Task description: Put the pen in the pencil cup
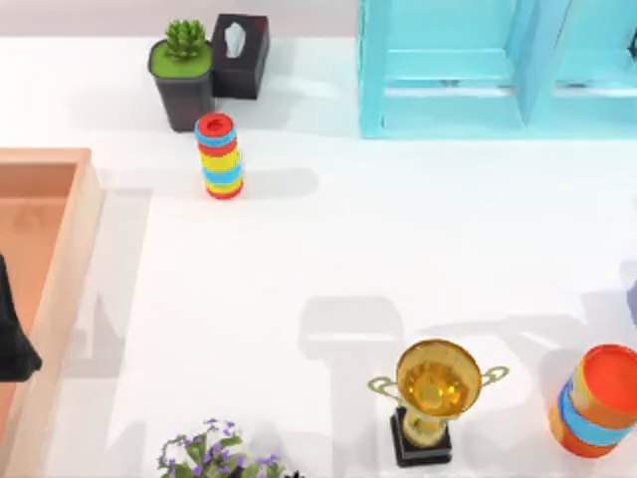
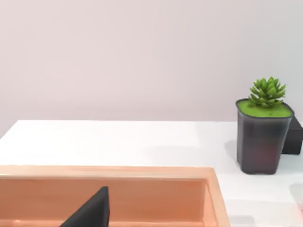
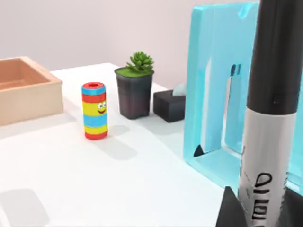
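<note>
Okay, right gripper [image 3: 258, 208] is clamped on the pen [image 3: 272, 94], dark fingers [image 3: 229, 210] hugging its labelled barrel low down, pen upright w/ black cap end up. Beyond it: the turquoise rack [image 3: 215, 94]. Pencil cup [image 1: 597, 401] sits at the table's right edge, just right of the gold trophy [image 1: 436, 393]. Left gripper [image 1: 12, 329] parked over the wooden tray [image 1: 70, 259], far left; can't tell its fingers.
</note>
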You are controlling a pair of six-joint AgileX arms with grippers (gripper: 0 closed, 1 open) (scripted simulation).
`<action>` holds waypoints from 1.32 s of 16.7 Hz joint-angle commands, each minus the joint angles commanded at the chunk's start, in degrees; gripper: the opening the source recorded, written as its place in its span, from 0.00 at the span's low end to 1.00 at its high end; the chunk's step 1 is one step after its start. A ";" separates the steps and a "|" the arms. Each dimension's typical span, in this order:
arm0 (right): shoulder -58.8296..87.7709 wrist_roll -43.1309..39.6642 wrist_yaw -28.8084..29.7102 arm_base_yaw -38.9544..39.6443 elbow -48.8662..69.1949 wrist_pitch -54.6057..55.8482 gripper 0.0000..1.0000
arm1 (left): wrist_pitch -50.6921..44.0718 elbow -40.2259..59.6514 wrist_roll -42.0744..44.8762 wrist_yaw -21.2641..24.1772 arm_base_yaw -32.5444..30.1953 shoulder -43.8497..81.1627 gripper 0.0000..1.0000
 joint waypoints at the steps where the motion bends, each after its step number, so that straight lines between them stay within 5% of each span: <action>1: 0.00 0.00 0.00 0.00 0.00 0.00 0.00 | 0.00 0.00 0.00 0.00 0.00 0.00 1.00; 3: 2.64 0.32 4.77 0.52 -0.45 4.36 0.00 | 0.00 0.00 0.00 0.00 0.00 0.00 1.00; 15: 0.48 -5.89 0.68 0.92 1.36 -6.76 0.00 | 0.00 0.00 0.00 0.00 0.00 0.00 1.00; 22: 0.48 -5.89 0.68 0.92 1.36 -6.76 0.53 | 0.00 0.00 0.00 0.00 0.00 0.00 1.00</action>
